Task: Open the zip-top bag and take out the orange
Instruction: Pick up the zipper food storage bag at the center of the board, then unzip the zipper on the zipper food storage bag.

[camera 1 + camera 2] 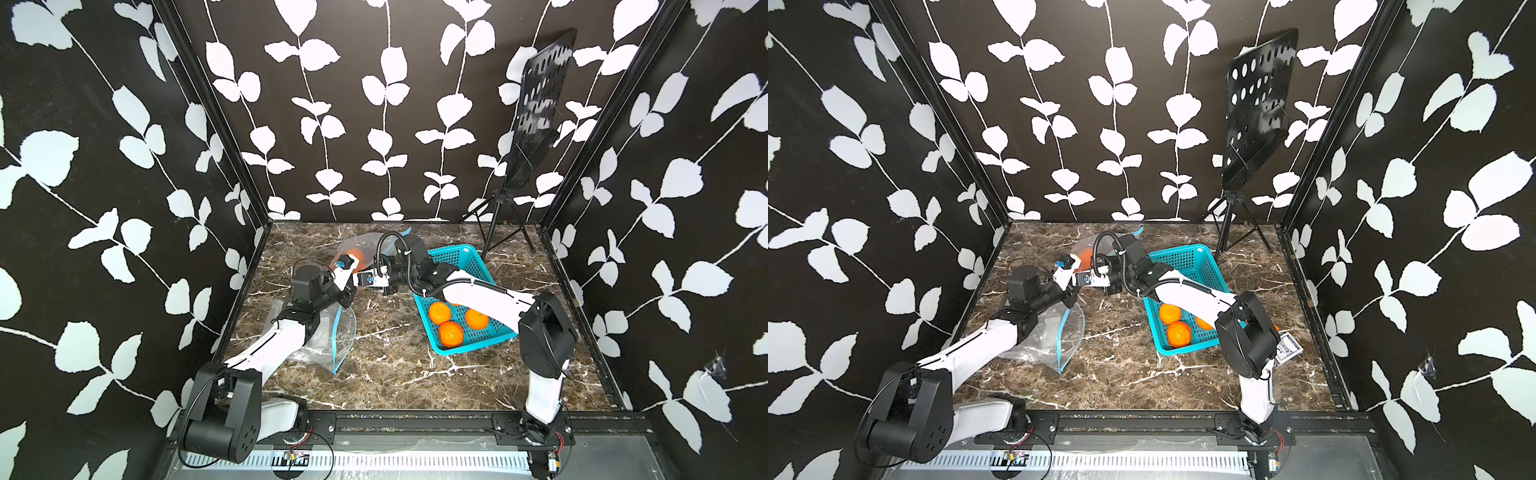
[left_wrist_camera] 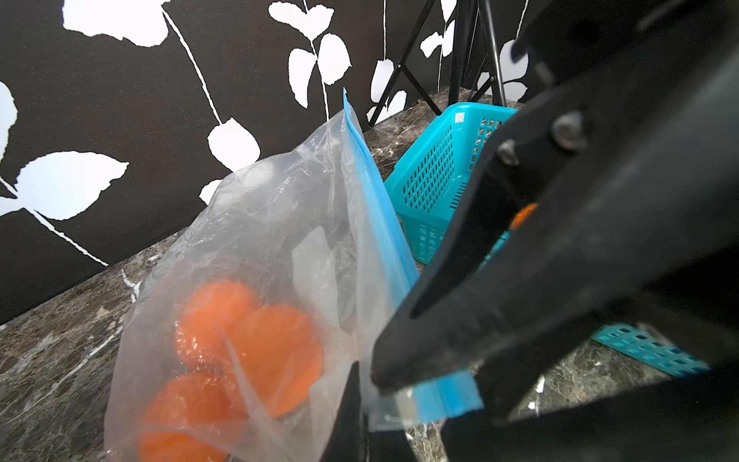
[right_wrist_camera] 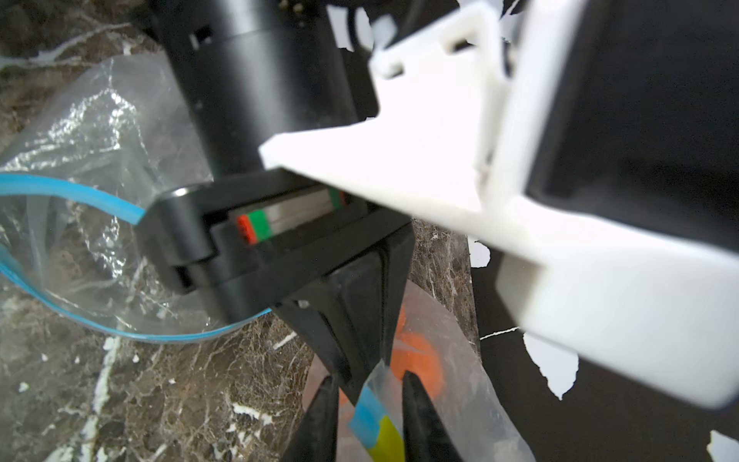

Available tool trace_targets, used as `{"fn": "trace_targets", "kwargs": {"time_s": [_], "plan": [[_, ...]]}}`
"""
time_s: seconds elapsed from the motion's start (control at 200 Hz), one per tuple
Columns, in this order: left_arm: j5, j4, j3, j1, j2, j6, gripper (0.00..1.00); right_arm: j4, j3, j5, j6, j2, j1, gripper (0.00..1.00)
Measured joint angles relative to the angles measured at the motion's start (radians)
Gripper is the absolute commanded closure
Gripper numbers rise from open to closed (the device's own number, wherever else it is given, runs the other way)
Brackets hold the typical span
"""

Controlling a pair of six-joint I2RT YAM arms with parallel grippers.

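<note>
With the clear plastic zip-top bag [image 2: 260, 240] clamped by the left gripper [image 2: 392, 408], its thin blue zip strip [image 2: 376, 208] may be missed by the almost-closed right gripper [image 3: 372, 404].

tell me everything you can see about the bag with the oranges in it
The zip-top bag is clear, crinkled plastic with a blue zip strip along its mouth edge, which looks closed. At least two oranges sit low inside. It is held up on edge near the back of the marble table, beside the teal basket. The left gripper is shut on its zip end. The right gripper straddles the strip's blue-and-yellow end, jaws apart.
</note>
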Motion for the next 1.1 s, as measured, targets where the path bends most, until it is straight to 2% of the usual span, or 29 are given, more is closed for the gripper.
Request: {"fn": "trace_targets", "kwargs": {"time_s": [0.3, 0.37, 0.665, 0.781, 0.856, 0.976, 1.041, 1.101], "plan": [[0.006, 0.001, 0.0, 0.007, 0.004, -0.004, 1.0, -0.041, 0.008, 0.069, -0.038, 0.0, 0.0, 0.81], [0.008, 0.001, 0.0, 0.007, 0.005, -0.005, 1.0, -0.049, 0.008, 0.075, -0.041, 0.0, 0.0, 0.9], [0.013, 0.002, 0.0, 0.009, 0.011, -0.011, 1.0, -0.091, 0.037, 0.078, -0.037, 0.0, -0.003, 0.93], [0.027, 0.029, 0.0, 0.011, 0.021, -0.024, 0.64, -0.108, 0.056, 0.068, -0.018, 0.0, -0.008, 0.94], [0.034, 0.059, 0.0, 0.011, 0.034, -0.04, 0.59, -0.138, 0.081, 0.062, -0.008, 0.003, -0.009, 0.95], [0.072, 0.106, -0.001, 0.011, 0.047, -0.053, 0.61, -0.167, 0.124, 0.043, 0.008, 0.007, -0.011, 0.98], [0.099, 0.107, 0.009, 0.011, 0.059, -0.052, 0.71, -0.174, 0.133, 0.035, 0.017, 0.007, -0.011, 0.98], [0.124, 0.106, 0.028, 0.01, 0.084, -0.049, 0.73, -0.184, 0.134, 0.03, 0.02, 0.007, -0.011, 0.98]]}}
